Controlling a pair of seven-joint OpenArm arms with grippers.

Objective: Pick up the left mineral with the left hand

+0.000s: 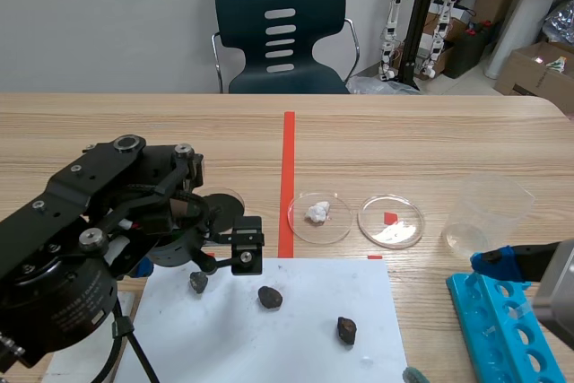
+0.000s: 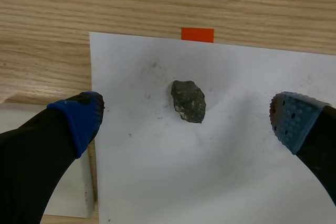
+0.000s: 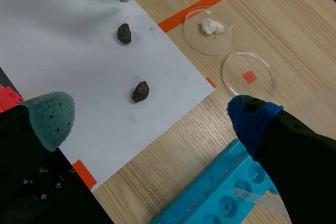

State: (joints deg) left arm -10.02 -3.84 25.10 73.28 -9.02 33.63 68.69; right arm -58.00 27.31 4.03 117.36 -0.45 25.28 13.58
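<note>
Scene view, left arm [image 1: 81, 248]: comes in low from its own side, with its wrist end hanging over the far left corner of the white sheet [image 1: 305, 347].
Scene view, left mineral [image 1: 198, 282]: lies on the sheet just under that wrist end. The middle mineral [image 1: 270, 297] and the right mineral [image 1: 346, 330] lie further along the sheet, well apart from it.
Scene view, past the sheet: three petri dishes [image 1: 320, 217], all well beyond the gripper's reach line.
Left wrist view, left gripper [image 2: 186, 121]: fingers spread wide, with the blue pads [image 2: 79, 121] out to either side, gripping nothing.
Left wrist view, left mineral: between the fingers and slightly ahead of the line joining the pads. It touches neither pad and lies flat on the sheet.
Handling, judged: a small, hard, rough grey lump. It is likely dense for its size, rigid and not slippery, but its uneven faces could make it twist or pop out of the grip.
Hold, judged: lower the gripper so the pads meet its two broad flanks at mid-height, not its pointed ends.
Right wrist view, right gripper [image 3: 152, 119]: fingers far apart and empty. The right mineral lies just ahead of it, and the left mineral lies far ahead by the other arm's tip.
</note>
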